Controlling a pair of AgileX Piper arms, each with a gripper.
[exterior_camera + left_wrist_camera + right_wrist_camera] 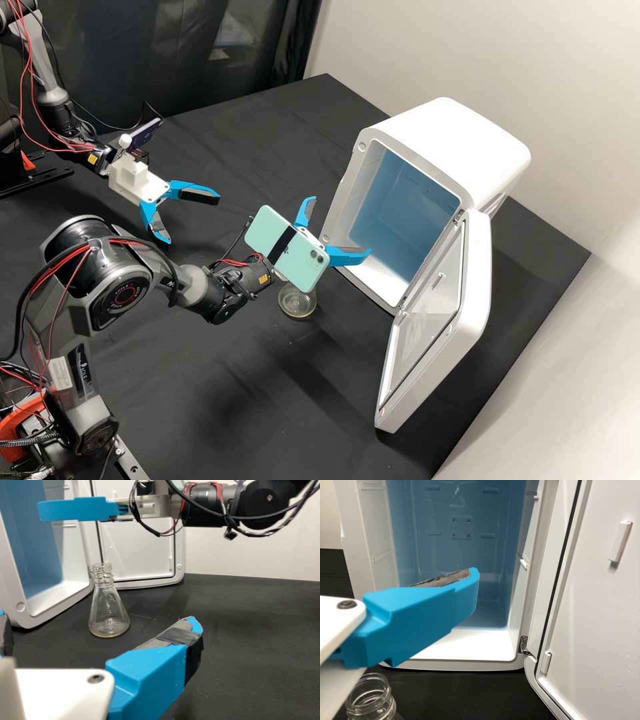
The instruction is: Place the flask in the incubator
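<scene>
My right end effector (341, 225) is spread wide above the flask (298, 303). The flask stands on the surface (267, 400) by the open incubator (460, 143). My left end effector (193, 219) is spread too.

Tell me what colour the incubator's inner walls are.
Light blue inner walls, within the white incubator shell; clearest in the right wrist view.

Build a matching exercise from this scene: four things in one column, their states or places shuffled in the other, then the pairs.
1. flask
2. incubator door
3. right gripper
4. left gripper

A. swung open
B. open, just above the flask, facing the incubator
C. upright on the bench
D. open, in the air, farther from the incubator

Pairs: 1-C, 2-A, 3-B, 4-D.
</scene>
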